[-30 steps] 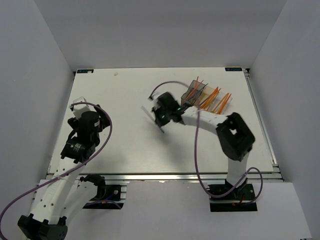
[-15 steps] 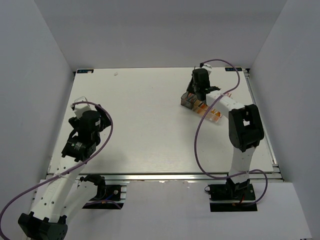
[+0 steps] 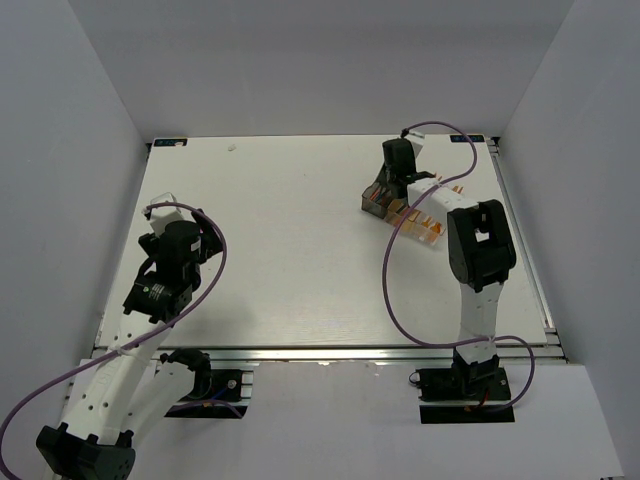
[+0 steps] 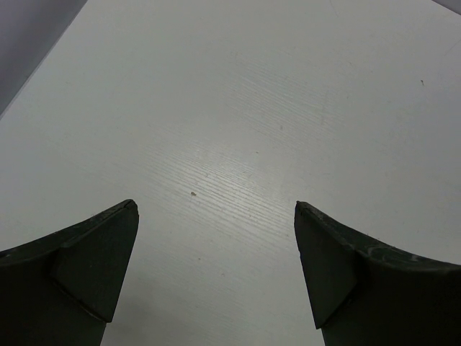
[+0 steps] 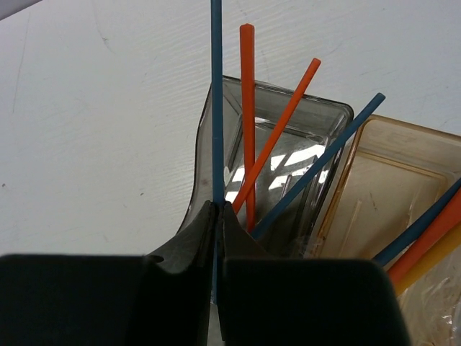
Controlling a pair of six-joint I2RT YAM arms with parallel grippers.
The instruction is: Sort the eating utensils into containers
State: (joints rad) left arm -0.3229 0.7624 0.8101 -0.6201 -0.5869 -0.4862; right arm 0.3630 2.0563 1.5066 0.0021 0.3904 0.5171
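Stick: a thin dark blue stick [image 5: 215, 108] is being pinched low on its shaft by the right gripper [image 5: 218, 207], whose fingers are being pressed together on it with no gap showing.
Position: the stick is being held almost upright at the left corner of the smoky grey bin [image 5: 272, 94]. Its lower end is being hidden by the fingers, so it cannot be told whether the tip is inside the bin.
Bin contents: two orange sticks [image 5: 247, 108] and a second blue stick [image 5: 324, 155] are being propped against the grey bin's walls. More blue, orange and yellow shafts are being leaned in the amber bin [image 5: 389, 173] beside it.
Overhead: the right arm is being stretched to the far right of the table [image 3: 280, 250], where the row of containers [image 3: 405, 215] is being kept.
Left gripper: the left gripper [image 4: 216, 209] is being held wide apart over bare tabletop, with nothing between its fingers, well apart from the bins.
Handling: the stick is being judged very light, stiff and smooth, likely to swivel or slip in a pinch. A hold nearer mid-shaft is being judged steadier than one at the end, and the light bins are being judged easy to nudge.
Writing: no brand or readable lettering is being shown in any view.
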